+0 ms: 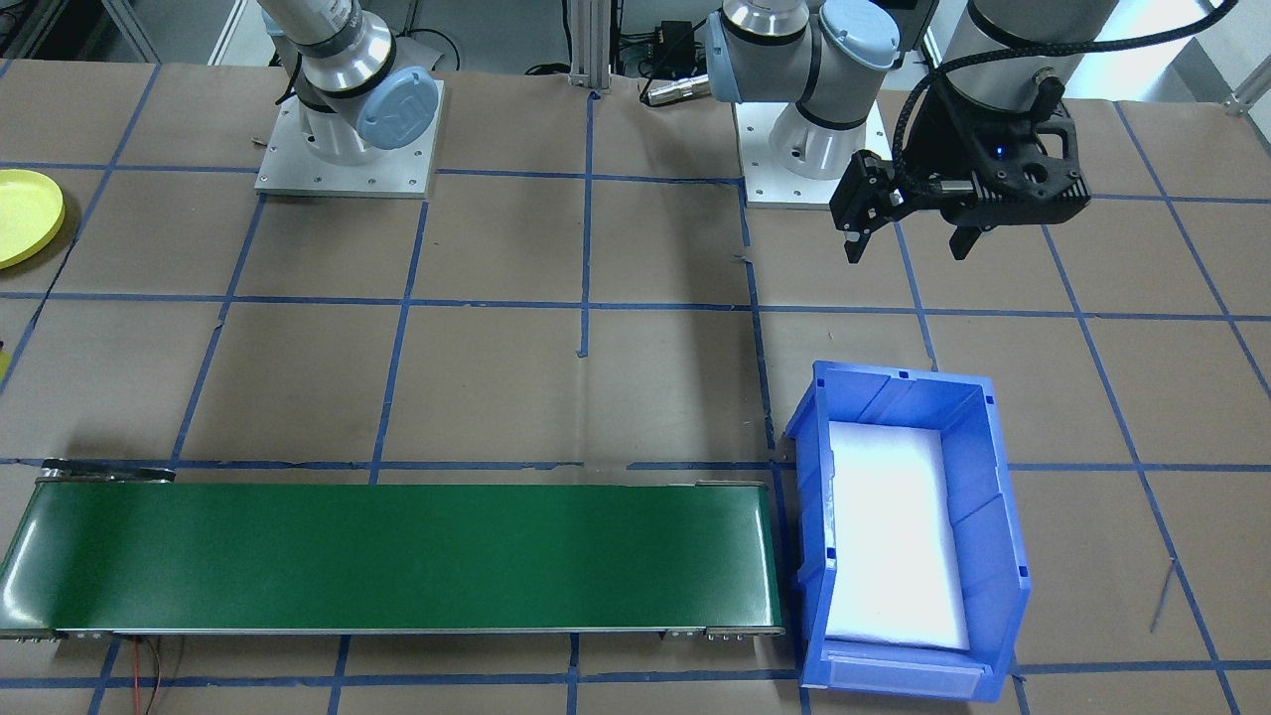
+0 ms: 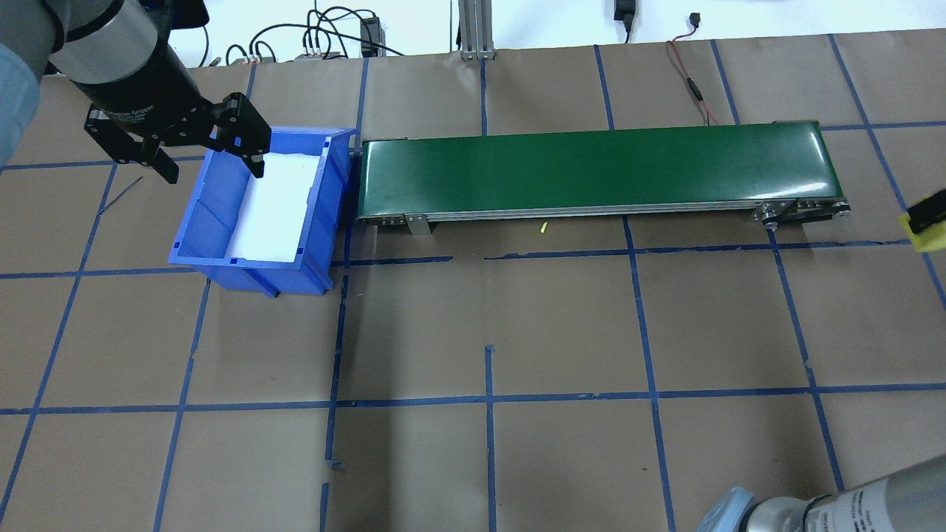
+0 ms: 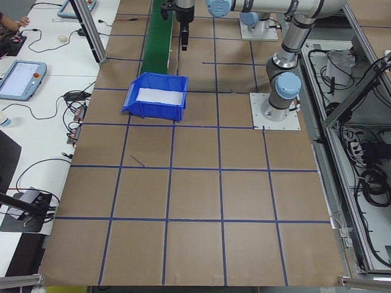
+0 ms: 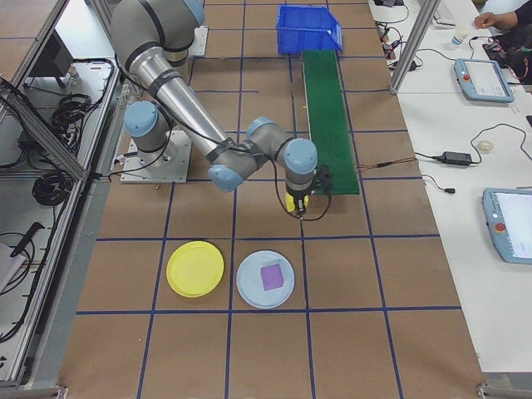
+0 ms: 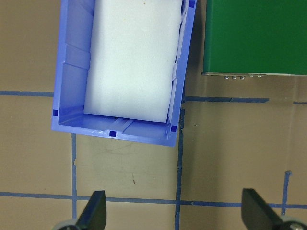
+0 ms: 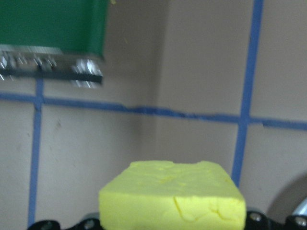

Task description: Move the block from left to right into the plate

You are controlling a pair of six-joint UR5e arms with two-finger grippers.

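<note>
Yellow block is sitting at the bottom centre of the right wrist view, clamped in the right gripper, which is hanging above bare table just off the end of the green conveyor, middle of the exterior right frame; the same block is peeking in at the right edge of the overhead view. Yellow plate is lying lower left of the gripper in that frame, well apart, with a pale blue plate just beside it that is already carrying a purple block. Judging the step as carry-to-plate: the arm is needing to travel past the blue plate, so keep the block raised, stop over the yellow plate's centre, lower close to the surface, then release so it is not bouncing over the shallow rim. Left gripper is hovering with jaws wide and nothing between them, near the blue bin in the upper left of the overhead view, not needed here
</note>
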